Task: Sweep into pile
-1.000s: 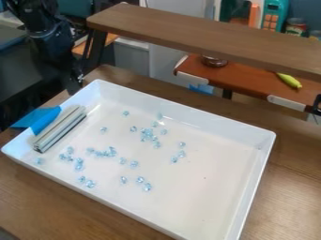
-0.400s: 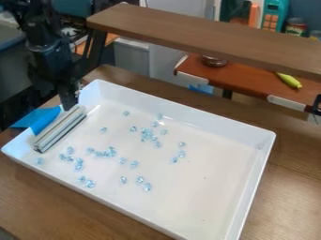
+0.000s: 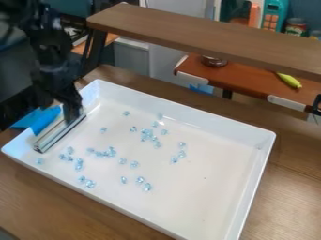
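Claw low over the far left of the white tray, its lower end right at the far end of the grey bar. That placing suits taking the bar up as a sweeper, since a bar so long and straight could push many bits at once. I can't tell how far open the claw is, nor whether it touches the bar or has any hold on it.

The bar lies in the tray just beside the left wall and runs along it, out of the way of most of the clear blue bits. A blue piece sits beside it at the left rim, perhaps a handle or a bit of covering.

Bits lie loose over the left and middle of the tray floor: a small cluster at the middle, a short row left of it, others toward the near side and a few to the right. No single pile yet, so the sweeping looks all to do. The tray's raised walls should keep strays in. Next the claw needs a firm, central grip, I'd say; held by one end, the bar may swivel, and held too high, it could ride over the bits.
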### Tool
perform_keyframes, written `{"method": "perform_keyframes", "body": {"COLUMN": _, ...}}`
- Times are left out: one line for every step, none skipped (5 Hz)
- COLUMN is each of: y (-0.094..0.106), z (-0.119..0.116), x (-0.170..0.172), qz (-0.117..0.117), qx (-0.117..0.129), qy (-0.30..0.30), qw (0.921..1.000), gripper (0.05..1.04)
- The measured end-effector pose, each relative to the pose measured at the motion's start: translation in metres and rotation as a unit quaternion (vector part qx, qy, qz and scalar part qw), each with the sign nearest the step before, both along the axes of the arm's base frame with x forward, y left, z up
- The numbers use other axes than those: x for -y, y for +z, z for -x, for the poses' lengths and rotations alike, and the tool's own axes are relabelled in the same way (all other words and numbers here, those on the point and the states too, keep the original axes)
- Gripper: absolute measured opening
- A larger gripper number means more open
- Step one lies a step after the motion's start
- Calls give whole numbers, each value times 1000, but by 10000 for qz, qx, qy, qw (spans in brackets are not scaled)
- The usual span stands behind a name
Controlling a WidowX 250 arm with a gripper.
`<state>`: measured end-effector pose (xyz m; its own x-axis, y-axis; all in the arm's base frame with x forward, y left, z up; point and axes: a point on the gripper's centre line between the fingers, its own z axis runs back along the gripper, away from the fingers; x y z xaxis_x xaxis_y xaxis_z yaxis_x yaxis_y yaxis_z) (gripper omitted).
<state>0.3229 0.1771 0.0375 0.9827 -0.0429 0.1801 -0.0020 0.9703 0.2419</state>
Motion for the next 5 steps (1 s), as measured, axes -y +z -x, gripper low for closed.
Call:
{"method": "perform_keyframes", "body": {"y": -8, "z": -4, "x": -2, "qz": -132, "qx": 71, "qy": 64, "qw": 9999, "gripper": 1000}}
{"method": "perform_keyframes", "body": {"y": -21, "z": -5, "x": -3, "qz": -146, "qx": 18, "qy": 97, "qw": 9998, "gripper": 1000}}
{"method": "perform_keyframes", "body": {"y": -32, "z": -5, "x": -7, "qz": -189, "qx": -4, "qy": 125, "qw": 9997, "gripper": 1000}}
{"method": "perform_keyframes", "body": {"y": -31, "z": -8, "x": -10, "qz": -206, "qx": 88, "qy": 160, "qw": 9996, "gripper": 1000}}
{"method": "perform_keyframes", "body": {"y": -39, "z": -5, "x": -14, "qz": -152, "qx": 33, "qy": 243, "qw": 9996, "gripper": 1000}}
